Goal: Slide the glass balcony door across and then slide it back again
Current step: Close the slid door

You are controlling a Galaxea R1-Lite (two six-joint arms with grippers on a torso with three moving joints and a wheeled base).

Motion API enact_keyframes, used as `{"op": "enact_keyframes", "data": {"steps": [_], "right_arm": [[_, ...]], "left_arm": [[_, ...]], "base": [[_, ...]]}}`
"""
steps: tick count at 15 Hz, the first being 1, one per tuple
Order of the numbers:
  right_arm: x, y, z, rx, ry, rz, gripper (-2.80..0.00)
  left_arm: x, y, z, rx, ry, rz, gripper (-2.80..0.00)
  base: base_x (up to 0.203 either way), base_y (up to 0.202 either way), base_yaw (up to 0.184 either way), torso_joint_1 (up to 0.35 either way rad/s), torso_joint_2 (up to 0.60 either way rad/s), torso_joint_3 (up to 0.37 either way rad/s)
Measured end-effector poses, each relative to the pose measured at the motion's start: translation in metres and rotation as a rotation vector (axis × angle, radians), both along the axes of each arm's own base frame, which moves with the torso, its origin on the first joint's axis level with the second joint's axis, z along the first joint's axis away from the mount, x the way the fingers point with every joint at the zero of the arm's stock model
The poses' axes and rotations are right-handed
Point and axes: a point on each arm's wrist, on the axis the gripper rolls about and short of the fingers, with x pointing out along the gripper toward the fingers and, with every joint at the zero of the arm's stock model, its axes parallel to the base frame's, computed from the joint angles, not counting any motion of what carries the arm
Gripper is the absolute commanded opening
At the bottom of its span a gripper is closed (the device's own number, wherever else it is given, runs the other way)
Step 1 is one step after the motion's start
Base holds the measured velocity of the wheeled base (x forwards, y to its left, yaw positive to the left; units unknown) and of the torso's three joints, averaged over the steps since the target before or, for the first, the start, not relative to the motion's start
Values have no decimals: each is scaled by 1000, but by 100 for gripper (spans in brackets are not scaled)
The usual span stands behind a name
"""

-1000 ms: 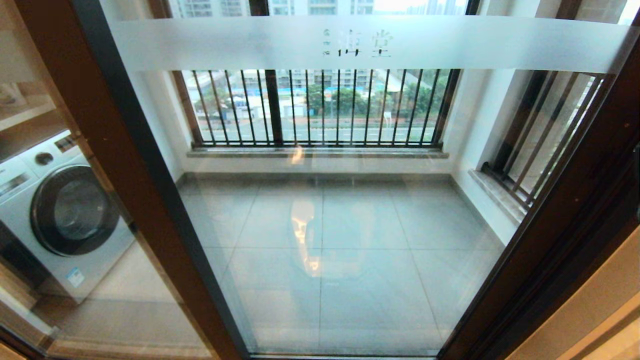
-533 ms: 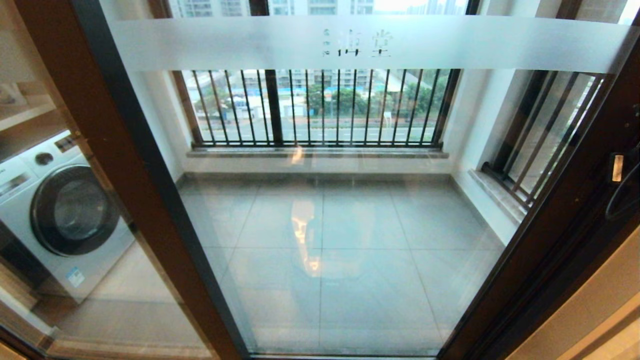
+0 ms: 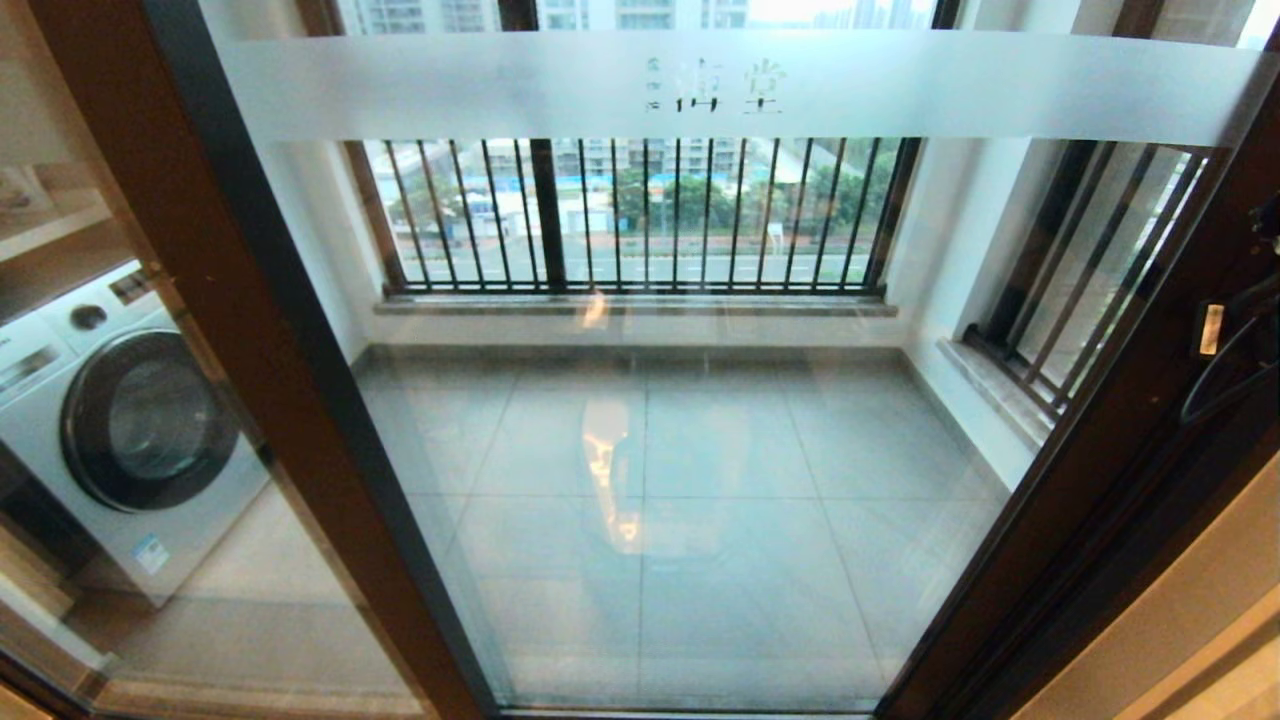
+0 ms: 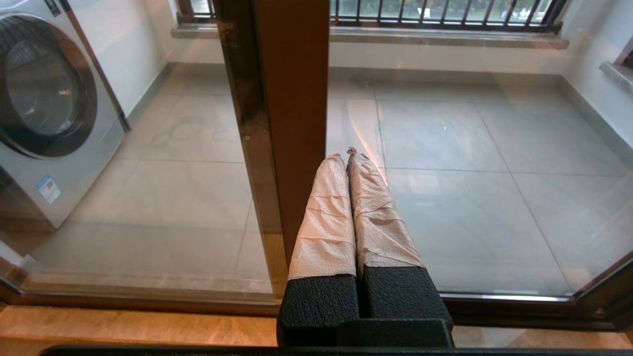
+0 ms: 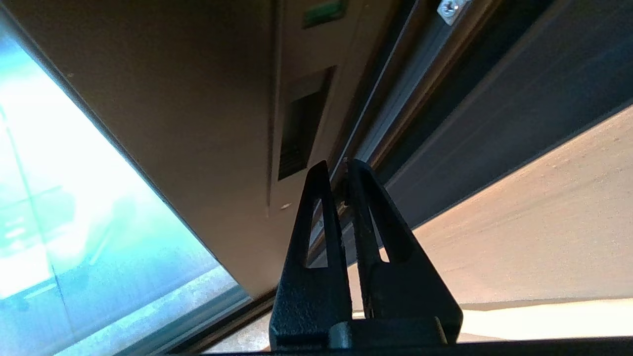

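Right gripper (image 5: pixel 343 165) fingers together, tips just below the handle slot (image 5: pixel 301 126) in the door (image 5: pixel 198 109) stile, maybe touching.

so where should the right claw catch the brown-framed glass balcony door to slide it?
Best bet looks like the small recessed handle slot in the right-hand stile of the brown-framed glass balcony door. The stile face is flat, so that pocket is the only edge to hook. Come from the room side with the right claw, its fingers together as now, tips into the slot, then push sideways.
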Motion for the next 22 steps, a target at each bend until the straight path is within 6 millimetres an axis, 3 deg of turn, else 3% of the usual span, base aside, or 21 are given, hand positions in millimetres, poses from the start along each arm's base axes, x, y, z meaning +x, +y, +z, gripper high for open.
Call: {"op": "enact_keyframes", "data": {"steps": [22], "right_arm": [[31, -6, -16, 42, -46, 19, -280]], "left_arm": [[0, 0, 0, 0, 0, 0, -280]], "base": [[0, 0, 0, 0, 0, 0]]}}
